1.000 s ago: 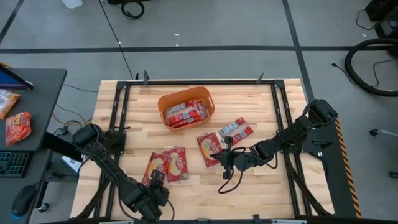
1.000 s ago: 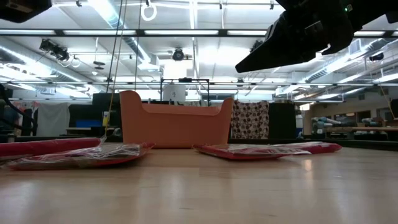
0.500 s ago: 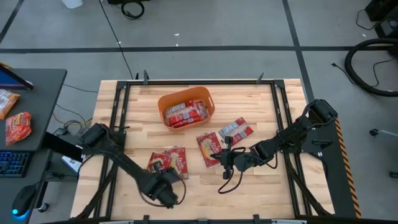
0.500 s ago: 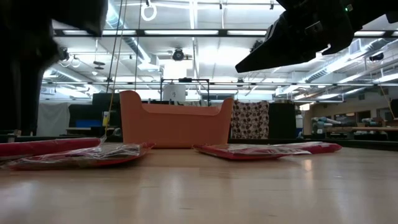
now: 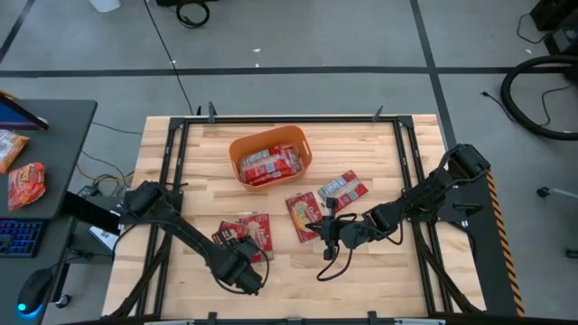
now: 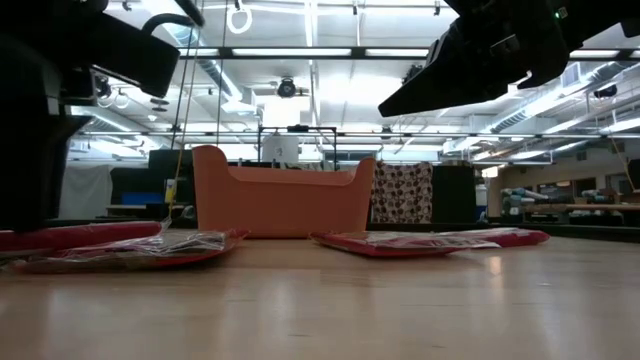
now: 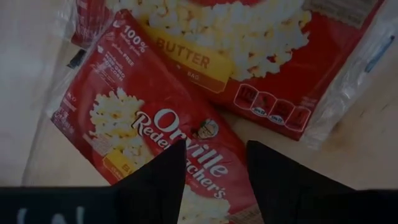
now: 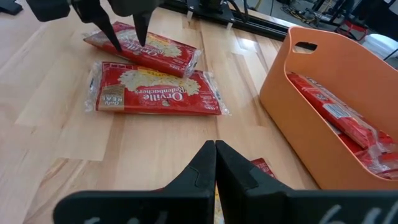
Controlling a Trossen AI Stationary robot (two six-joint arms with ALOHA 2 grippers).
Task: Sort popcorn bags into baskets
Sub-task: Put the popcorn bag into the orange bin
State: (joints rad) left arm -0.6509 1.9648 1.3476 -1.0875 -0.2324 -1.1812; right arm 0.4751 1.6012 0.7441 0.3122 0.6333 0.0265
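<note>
Orange basket at the far centre of the wooden table, several red popcorn bags lying inside. Four more bags loose on the table. Two side by side near the front left: nearer bag marked "Orville Redenbacher's" and "100%", remainder of that line unreadable; neighbouring bag marked "BUTTER". Both lying flat, edges overlapping. Two others just right of centre, between basket and right gripper.

Left gripper poised directly above the nearer front-left bag, fingers spread, nothing held, tips over the brand lettering. Contact with the wrapper cannot be told.

Right gripper right of centre beside the two loose bags, fingers pressed together, holding nothing.
</note>
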